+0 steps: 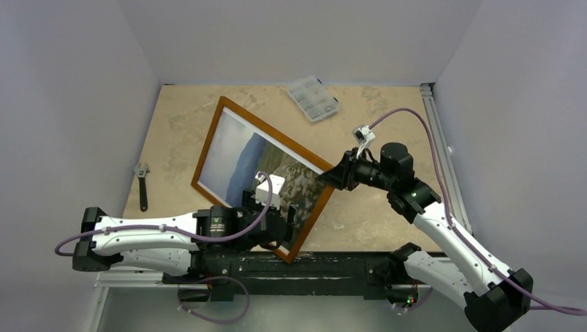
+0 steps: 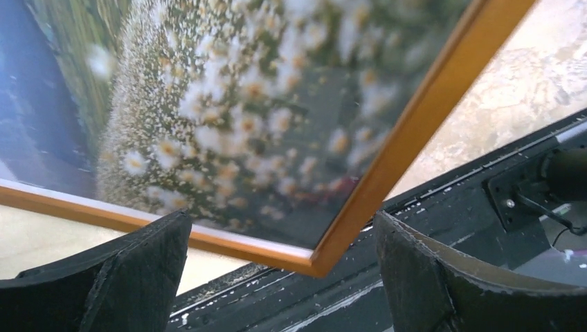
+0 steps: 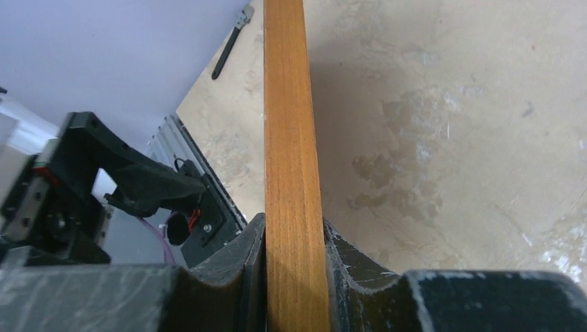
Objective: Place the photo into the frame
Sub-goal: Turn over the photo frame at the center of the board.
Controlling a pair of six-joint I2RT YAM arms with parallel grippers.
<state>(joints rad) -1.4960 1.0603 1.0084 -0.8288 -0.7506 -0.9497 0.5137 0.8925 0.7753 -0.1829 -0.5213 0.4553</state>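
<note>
A: Status?
B: Wooden picture frame (image 1: 207, 142) is held skewed above the surface (image 1: 387, 214), with the photo (image 1: 239, 155) showing inside its rails, daisy end toward 5 o'clock. Right tool (image 1: 331, 176) is pinched narrow on the rail at the frame's 3 o'clock corner. Left tool (image 2: 280, 238) gapes wide and holds nothing, fingers either side of the 6 o'clock corner.
A: Print seated?
B: Can't tell if it's flat on the pane. I read this as the seat-and-square step.
A: Best approach?
B: Use the right clamp as anchor. Left should contact the rail only, never the glossy print. Nudge gently toward 12. That corner looks to be above the surface's near edge, so mind slippage.
</note>
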